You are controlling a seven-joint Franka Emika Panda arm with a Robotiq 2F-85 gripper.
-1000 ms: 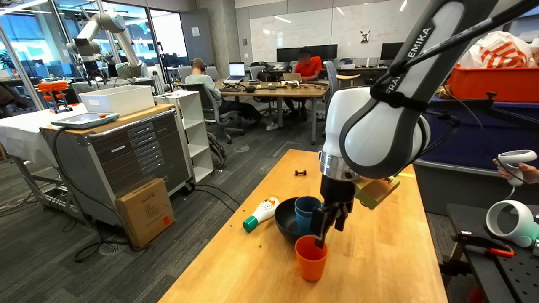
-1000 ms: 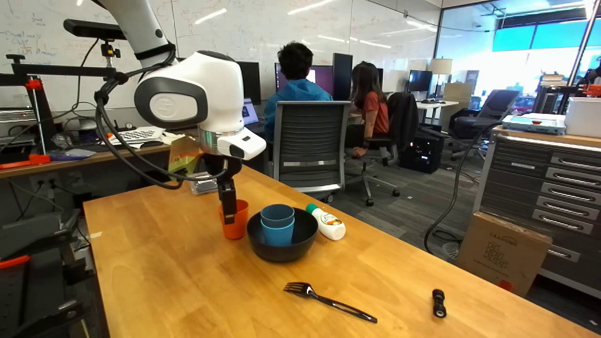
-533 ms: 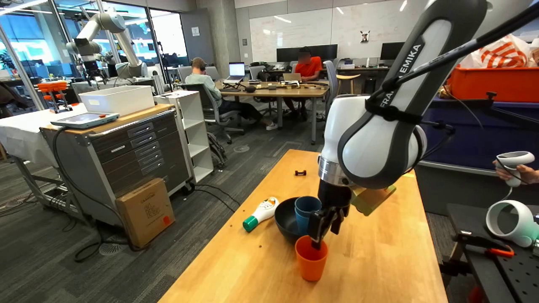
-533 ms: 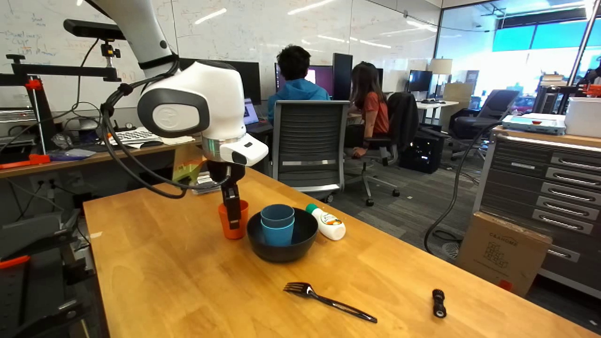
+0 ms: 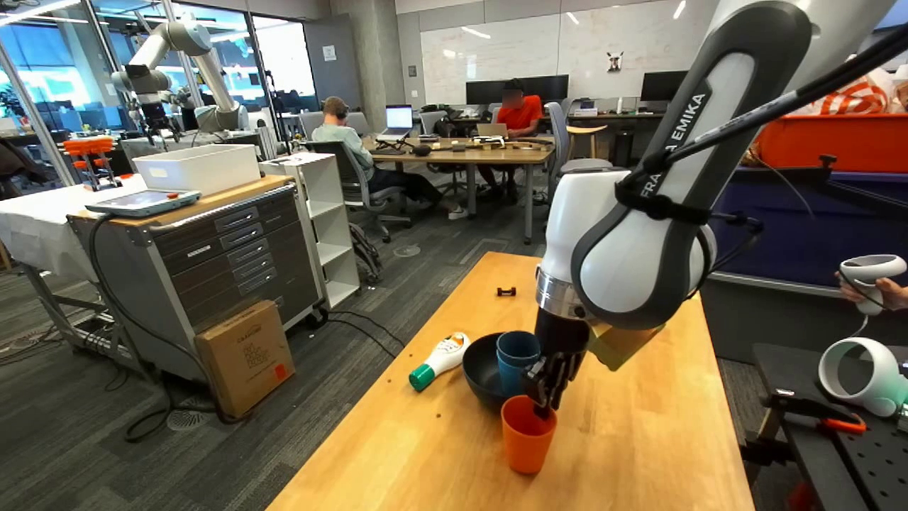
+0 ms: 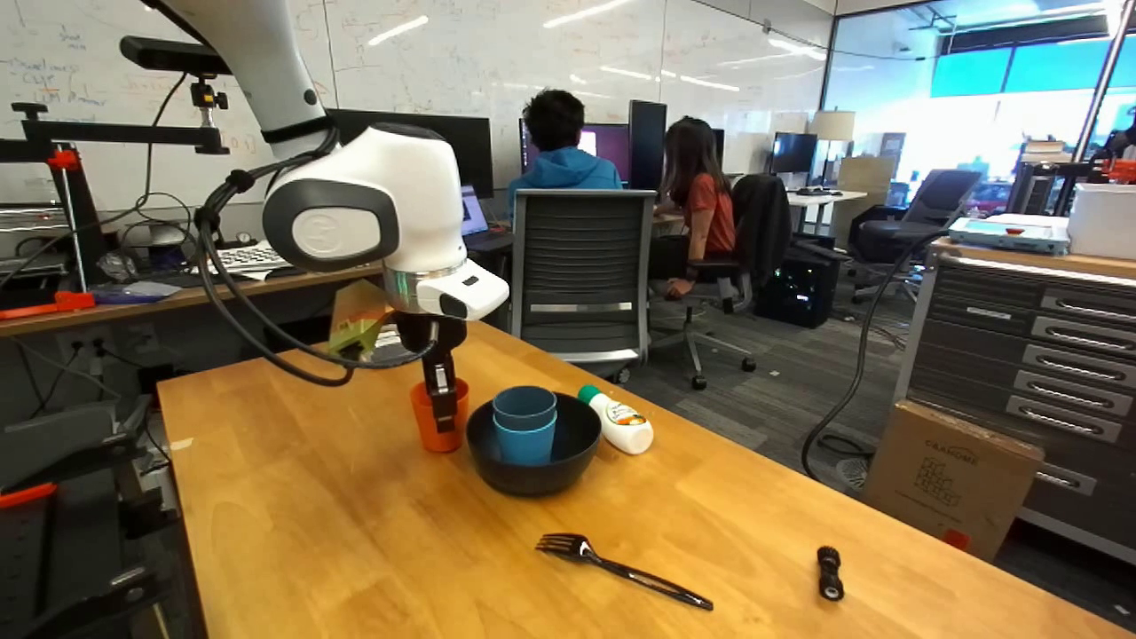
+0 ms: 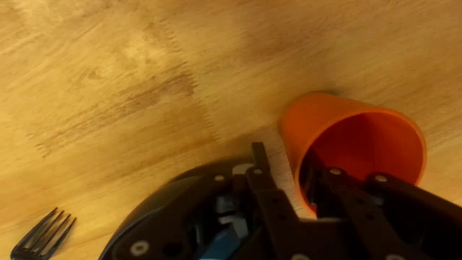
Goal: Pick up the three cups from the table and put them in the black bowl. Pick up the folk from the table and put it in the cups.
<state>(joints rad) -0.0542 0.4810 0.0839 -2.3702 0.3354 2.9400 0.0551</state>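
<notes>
An orange cup (image 5: 525, 453) stands on the table (image 6: 337, 541) beside the black bowl (image 6: 532, 480). My gripper (image 7: 283, 155) straddles its rim: one finger is inside, the other outside. The jaws are partly open, and a gap shows in the wrist view between the outer finger (image 7: 260, 155) and the cup wall. Within the bowl, a dark grey-blue cup (image 6: 524, 422) is nested in a bright blue cup (image 6: 525, 449). The black fork (image 6: 586, 556) lies flat on the table; its tines also appear at the wrist view's lower left.
Against the bowl's far side rests a white bottle-like object with a green cap (image 6: 624, 428). A small dark dumbbell-shaped piece (image 6: 828, 572) lies past the fork. A drawer cabinet (image 5: 241, 248) and a cardboard box (image 5: 245, 358) stand on the floor off the table.
My gripper has come lower over the orange cup and its jaws have drawn closer together. The cup has shifted very slightly. Bowl, nested cups and fork are where they were.
</notes>
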